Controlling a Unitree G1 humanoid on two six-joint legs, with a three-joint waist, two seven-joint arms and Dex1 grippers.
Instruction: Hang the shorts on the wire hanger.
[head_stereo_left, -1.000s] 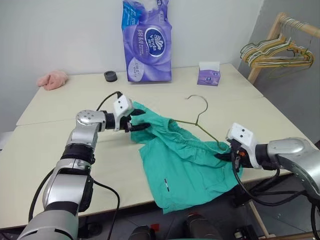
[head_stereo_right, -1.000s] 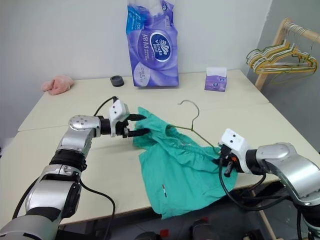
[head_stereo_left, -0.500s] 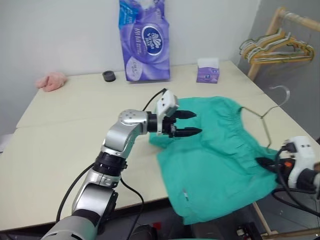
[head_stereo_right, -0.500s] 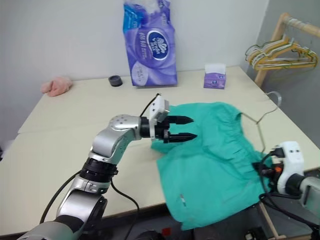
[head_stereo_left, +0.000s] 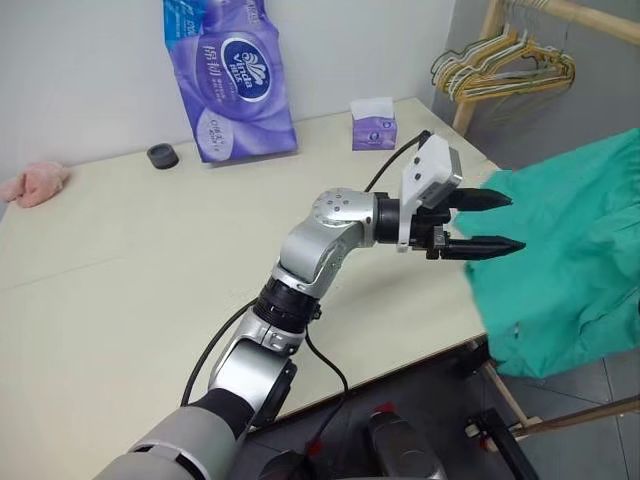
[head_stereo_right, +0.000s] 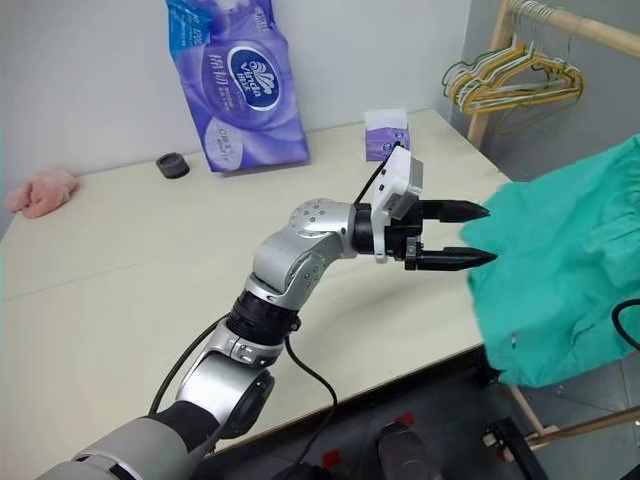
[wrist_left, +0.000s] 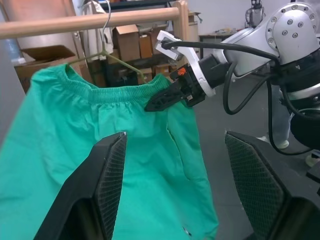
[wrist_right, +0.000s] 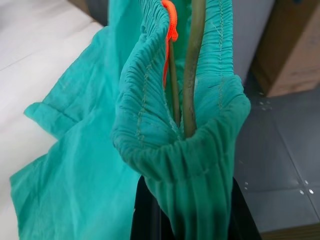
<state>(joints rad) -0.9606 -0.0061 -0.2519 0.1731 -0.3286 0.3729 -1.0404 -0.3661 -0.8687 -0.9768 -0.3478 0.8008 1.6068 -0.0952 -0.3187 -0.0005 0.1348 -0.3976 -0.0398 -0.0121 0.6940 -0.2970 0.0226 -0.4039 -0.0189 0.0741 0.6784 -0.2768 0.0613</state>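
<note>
The left gripper (head_stereo_left: 492, 222) reaches out past the bench (head_stereo_left: 120, 260) edge with its two black fingers (head_stereo_left: 478, 200) spread apart and nothing between them, pointing level toward the shorts (head_stereo_left: 575, 250) and stopping just short of the teal-green fabric. In the left wrist view the right gripper (wrist_left: 159, 102) comes in from the side, its dark tips pressed together on the gathered waistband of the shorts near one end; the right wrist view looks up along that bunched waistband, clamped between the black fingers (wrist_right: 145, 215), with the wire hanger (wrist_right: 194, 65) running inside the fold beside an orange cord (wrist_right: 170, 30). The shorts hang clear of the bench, off its right corner, draped down toward the floor, a small white tag low on the cloth. The wire hanger's thin arms (wrist_left: 107, 56) slope out of the waistband and its hook rises to a wooden rail (wrist_left: 90, 22) seen behind, though whether the hook rests on the rail cannot be told. On the bench, well apart from the arms, stand a purple tissue pack (head_stereo_left: 228, 80), a small purple tissue box (head_stereo_left: 372, 124), a black round cap (head_stereo_left: 162, 156) and a pink cloth (head_stereo_left: 32, 184) at the far left edge. A bunch of yellow and pale hangers (head_stereo_left: 505, 68) hangs on a wooden rack beyond the bench
</note>
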